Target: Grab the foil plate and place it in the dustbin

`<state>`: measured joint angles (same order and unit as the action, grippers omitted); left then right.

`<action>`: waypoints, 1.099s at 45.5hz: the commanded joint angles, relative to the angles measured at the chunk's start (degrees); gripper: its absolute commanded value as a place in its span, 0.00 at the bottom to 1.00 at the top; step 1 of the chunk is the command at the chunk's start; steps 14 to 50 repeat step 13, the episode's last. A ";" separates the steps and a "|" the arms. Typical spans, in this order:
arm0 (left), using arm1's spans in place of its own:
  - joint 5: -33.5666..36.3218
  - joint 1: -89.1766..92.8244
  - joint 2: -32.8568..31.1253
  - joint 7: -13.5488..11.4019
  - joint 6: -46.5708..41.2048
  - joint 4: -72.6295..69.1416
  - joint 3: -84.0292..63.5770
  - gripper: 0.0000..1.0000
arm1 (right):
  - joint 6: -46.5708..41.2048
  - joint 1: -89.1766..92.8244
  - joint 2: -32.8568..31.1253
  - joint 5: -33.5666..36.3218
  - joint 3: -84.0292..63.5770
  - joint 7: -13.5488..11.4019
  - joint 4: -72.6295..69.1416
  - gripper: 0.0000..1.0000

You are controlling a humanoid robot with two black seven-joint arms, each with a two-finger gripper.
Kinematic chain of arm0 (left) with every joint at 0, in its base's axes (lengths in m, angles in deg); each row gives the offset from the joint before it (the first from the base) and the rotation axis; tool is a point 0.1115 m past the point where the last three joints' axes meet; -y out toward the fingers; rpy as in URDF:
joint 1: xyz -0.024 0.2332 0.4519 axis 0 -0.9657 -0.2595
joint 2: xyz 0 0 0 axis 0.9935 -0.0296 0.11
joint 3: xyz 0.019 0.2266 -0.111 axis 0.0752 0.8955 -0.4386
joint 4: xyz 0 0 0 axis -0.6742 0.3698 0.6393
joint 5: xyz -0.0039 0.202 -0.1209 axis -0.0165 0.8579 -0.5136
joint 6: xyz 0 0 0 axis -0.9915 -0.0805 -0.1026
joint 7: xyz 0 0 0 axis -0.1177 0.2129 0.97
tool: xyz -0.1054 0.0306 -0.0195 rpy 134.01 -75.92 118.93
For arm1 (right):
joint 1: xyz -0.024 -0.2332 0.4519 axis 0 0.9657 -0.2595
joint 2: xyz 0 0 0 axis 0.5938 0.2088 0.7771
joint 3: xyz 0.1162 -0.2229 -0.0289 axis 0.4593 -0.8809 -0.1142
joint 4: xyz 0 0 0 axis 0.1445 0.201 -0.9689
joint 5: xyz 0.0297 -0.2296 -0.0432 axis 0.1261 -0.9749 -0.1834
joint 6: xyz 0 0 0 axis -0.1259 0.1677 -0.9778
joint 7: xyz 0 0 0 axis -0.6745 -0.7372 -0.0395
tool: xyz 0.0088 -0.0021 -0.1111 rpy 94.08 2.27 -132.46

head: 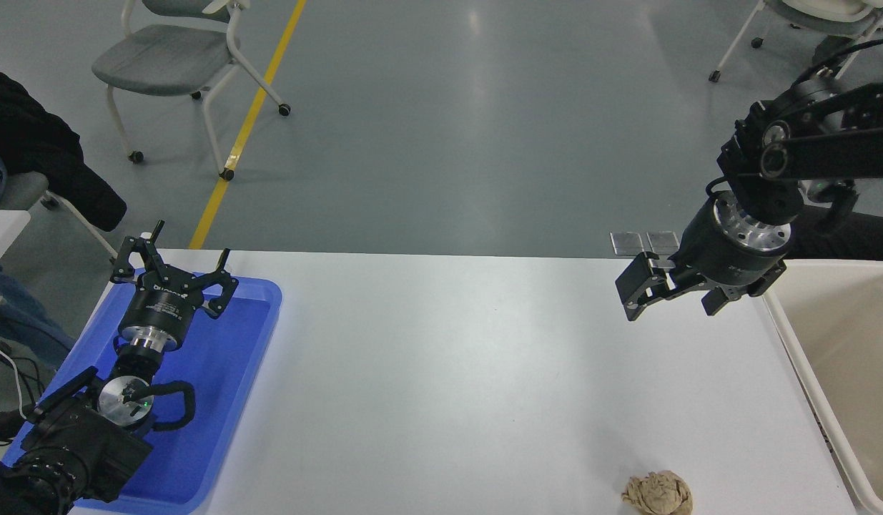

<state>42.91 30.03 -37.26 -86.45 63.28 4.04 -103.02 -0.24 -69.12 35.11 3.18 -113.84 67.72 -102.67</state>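
Note:
The foil plate is out of view. The dustbin [808, 378], beige with a pale cream rim, stands at the table's right edge, and only its left part shows. My right gripper [673, 304] hangs open and empty above the table's far right part, just left of the dustbin, pointing down and left. My left gripper [173, 259] is parked open over the blue tray [219, 400] at the lower left.
A small tan paper ball [657, 493] lies near the table's front edge at the right. A person's dark sleeve [849, 239] shows behind the dustbin. Chairs [169, 57] stand on the floor beyond the table.

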 commanded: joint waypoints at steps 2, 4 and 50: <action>0.00 0.00 0.00 0.00 0.00 0.00 0.01 1.00 | -0.51 -2.63 0.49 1.07 -1.19 -0.02 -1.43 1.00; 0.00 0.00 0.00 0.00 0.00 0.00 0.01 1.00 | -0.51 -3.07 0.49 1.07 -1.27 -0.02 -1.34 1.00; 0.00 -0.09 0.00 0.00 0.00 0.00 0.01 1.00 | -0.60 -6.50 0.49 1.33 -1.36 -0.02 -1.78 1.00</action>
